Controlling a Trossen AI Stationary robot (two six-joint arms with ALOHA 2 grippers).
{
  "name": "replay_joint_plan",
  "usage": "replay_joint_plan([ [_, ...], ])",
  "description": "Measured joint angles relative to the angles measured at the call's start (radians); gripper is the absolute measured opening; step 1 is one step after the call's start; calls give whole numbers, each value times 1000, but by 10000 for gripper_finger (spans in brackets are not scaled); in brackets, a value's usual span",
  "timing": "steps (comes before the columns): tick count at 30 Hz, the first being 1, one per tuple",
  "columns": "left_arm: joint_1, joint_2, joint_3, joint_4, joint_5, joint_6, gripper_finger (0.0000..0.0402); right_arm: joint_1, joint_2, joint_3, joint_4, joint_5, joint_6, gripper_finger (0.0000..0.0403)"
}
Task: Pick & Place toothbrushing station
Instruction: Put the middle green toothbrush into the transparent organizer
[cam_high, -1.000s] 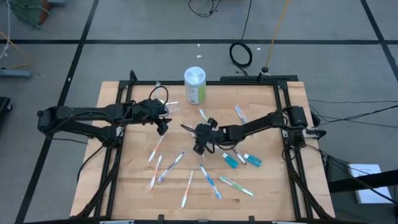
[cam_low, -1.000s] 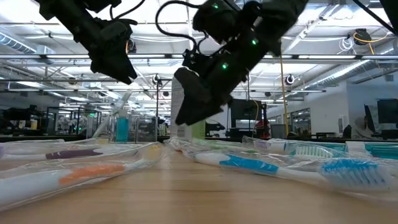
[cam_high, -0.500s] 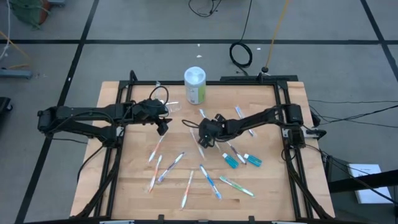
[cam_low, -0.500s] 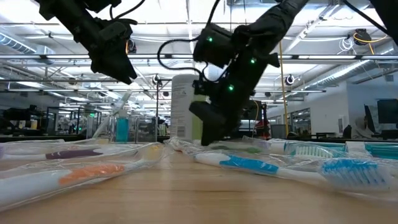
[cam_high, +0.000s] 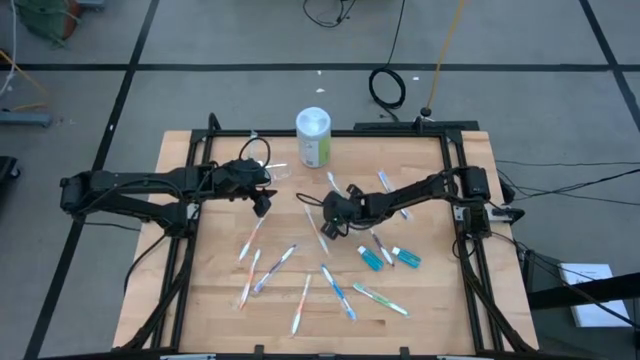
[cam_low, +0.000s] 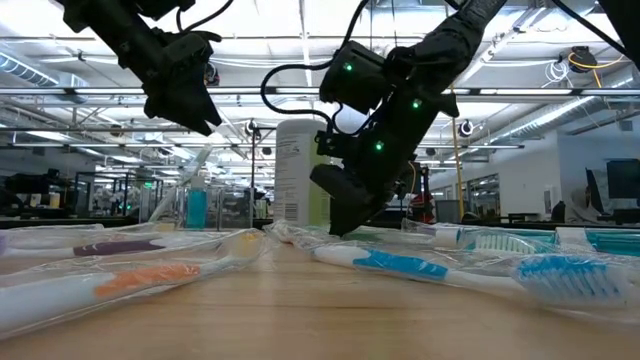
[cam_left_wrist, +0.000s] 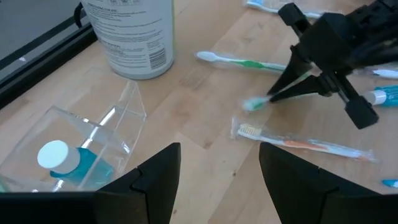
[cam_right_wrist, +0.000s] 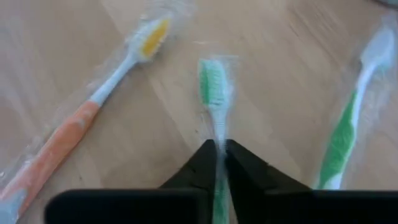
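Several wrapped toothbrushes lie scattered flat on the wooden table (cam_high: 200, 300). My right gripper (cam_high: 323, 212) is down at the table's middle, shut on a toothbrush with green bristles (cam_right_wrist: 213, 84). My left gripper (cam_left_wrist: 217, 180) hangs open above the far left part of the table. Just beyond its fingers stands the clear plastic cup (cam_left_wrist: 93, 140), with a blue tube with a white cap (cam_left_wrist: 59, 158) inside it. Two more blue tubes (cam_high: 372, 258) lie at the right. My right gripper pinches the green-bristled toothbrush, in its clear wrapper, by the neck just behind the head (cam_right_wrist: 219, 134), between its two fingertips. The fingers slant down from the table's right and lie along the brush. The head (cam_left_wrist: 252, 104) sticks out ahead of them, low over the wood; the handle is hidden.
A white and green canister (cam_high: 313, 136) stands at the far edge beside the cup. An orange-handled toothbrush (cam_left_wrist: 305, 144) and a green-handled one (cam_left_wrist: 249, 62) lie either side of the held brush. More brushes (cam_high: 335, 290) lie toward the near edge.
My right gripper has gone toward the table's right side and down to the table, and has shut on the green-bristled toothbrush.
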Motion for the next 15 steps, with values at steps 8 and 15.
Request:
replay_joint_plan([
  [8,-4,0,0,33,-2,-2,225,-6,-4,-2,384,-239,-68,8],
  [15,-29,0,0,95,-5,-7,225,-33,-4,-2,865,-232,-204,0],
])
